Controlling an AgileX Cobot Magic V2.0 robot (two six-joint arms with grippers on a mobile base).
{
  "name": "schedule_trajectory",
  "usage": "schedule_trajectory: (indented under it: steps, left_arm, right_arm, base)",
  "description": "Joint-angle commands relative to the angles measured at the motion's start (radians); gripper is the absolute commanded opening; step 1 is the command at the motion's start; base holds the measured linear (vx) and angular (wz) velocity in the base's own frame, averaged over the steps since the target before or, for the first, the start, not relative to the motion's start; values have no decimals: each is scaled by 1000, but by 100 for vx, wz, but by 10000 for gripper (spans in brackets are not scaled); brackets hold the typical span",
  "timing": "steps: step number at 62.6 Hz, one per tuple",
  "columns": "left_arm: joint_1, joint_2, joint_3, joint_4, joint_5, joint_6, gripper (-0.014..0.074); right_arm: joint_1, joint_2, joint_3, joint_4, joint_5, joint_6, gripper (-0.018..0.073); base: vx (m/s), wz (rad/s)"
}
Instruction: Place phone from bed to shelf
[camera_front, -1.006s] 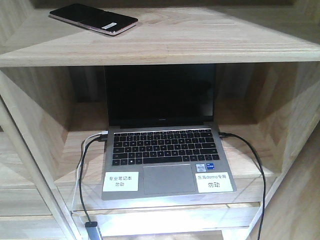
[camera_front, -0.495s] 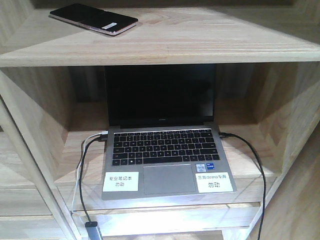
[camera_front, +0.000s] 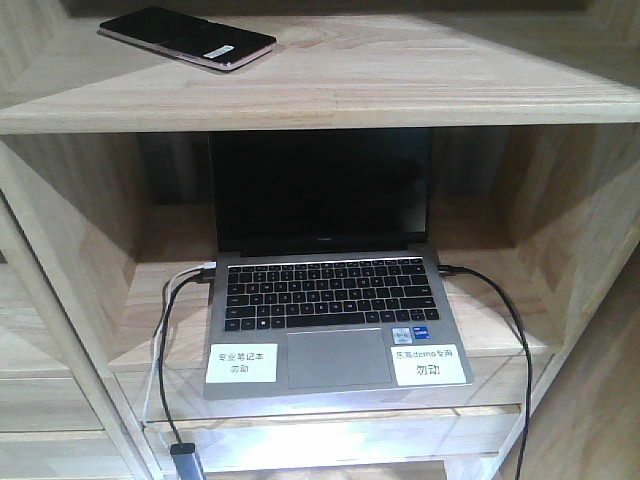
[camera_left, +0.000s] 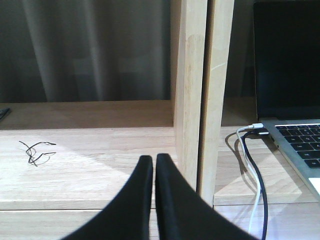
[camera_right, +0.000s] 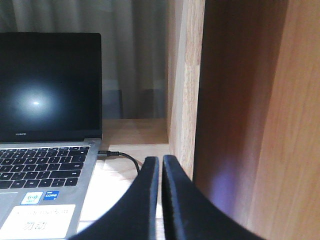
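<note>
Both hands, left (camera_left: 154, 167) and right (camera_right: 160, 167), closed, empty; laptop (camera_front: 335, 320) reads HUAWEI.

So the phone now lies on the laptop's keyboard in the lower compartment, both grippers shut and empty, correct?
Not quite. The front-facing view shows the phone on the shelf's top board, above the laptop. The left gripper and right gripper are indeed shut and empty.

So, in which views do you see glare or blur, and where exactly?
Front-facing view: bright washed-out light on the shelf edge below the laptop; the phone looks sharp. Right wrist view: a soft round glare on the laptop screen, and the right gripper is a dark, soft-edged shape. Left wrist view: the left gripper is likewise soft, with a bright patch on the plank beside it.
</note>
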Motion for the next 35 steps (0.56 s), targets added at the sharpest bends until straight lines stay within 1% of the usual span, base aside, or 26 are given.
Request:
schedule_trajectory:
  steps: [1,35]
  left_arm:
    - [0,-8,7,-9,-70,0,1]
    - [0,-8,7,-9,-70,0,1]
  right_arm:
    - [-6,-13,10,-8,-75,-8,-5]
    - [-6,-13,10,-8,-75,-8,-5]
  base:
    - [0,0]
    - [0,0]
